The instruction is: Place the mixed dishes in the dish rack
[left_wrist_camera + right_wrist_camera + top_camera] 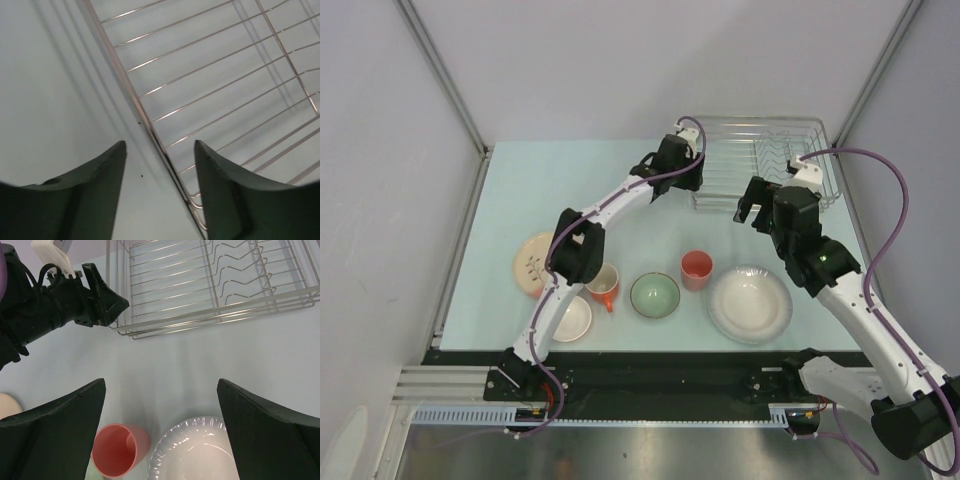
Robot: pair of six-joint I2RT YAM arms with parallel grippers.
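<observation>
Silver wire dish rack (215,312) sits far right on the worktop (600,200), nothing loaded yet. Left gripper (160,150) has its jaws partly open and empty, straddling the rack's left rim. I think it's there to steady it, so close squarely on the wire. Right gripper (161,385), jaws spread and empty, hovers above the pink tumbler (119,450) and whitish plate (750,303), which sit close together.

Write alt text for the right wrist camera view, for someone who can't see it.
Open fingers of the right gripper frame a pale table, with a pinkish cup and a large whitish plate side by side between them. Beyond, the empty wire dish rack spans the top, the left gripper at its near left corner.
</observation>
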